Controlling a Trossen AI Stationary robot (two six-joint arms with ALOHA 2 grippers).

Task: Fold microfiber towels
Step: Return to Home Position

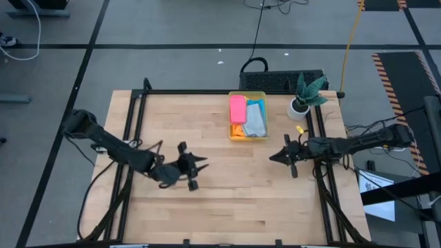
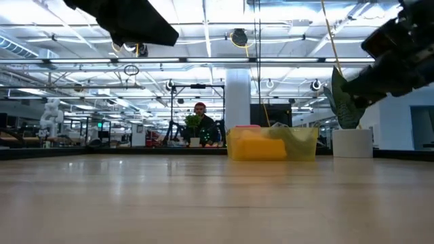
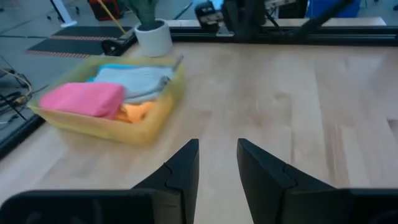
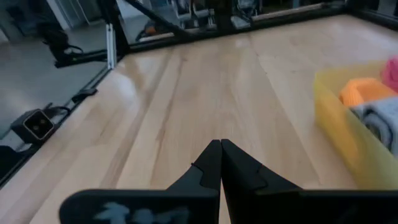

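- dark fingers (image 3: 186,168) of the left gripper (image 3: 217,146) fill the bottom of its wrist view, parted by a narrow gap with nothing between them.
- from above, the left gripper (image 1: 196,172) hangs over the bare middle-left of the wooden table (image 1: 227,207), well apart from the bin.
- right gripper (image 4: 219,144) has its two fingers pressed tip to tip, empty; from above it (image 1: 274,157) sits over the table's right side, pointing toward the centre, just in front of the bin's near right corner.
- yellow bin (image 1: 248,94) stands at the table's far edge, a little right of centre, and holds the folded towels.
- pink towel (image 1: 237,109) lies on top along the bin's left side, seen too from the left wrist (image 3: 84,98).
- grey towel (image 1: 256,124) lies beside it on the right, over the blue towel (image 1: 256,105), whose edge shows at the far end.
- orange towel (image 1: 238,131) peeks out at the near end under the pink one.
- a yellow towel cannot be told apart from the bin's own colour.
- plant (image 1: 309,88) in its white pot (image 1: 298,107) stands just right of the bin.
- a person (image 2: 201,125) shows far off in the room behind.
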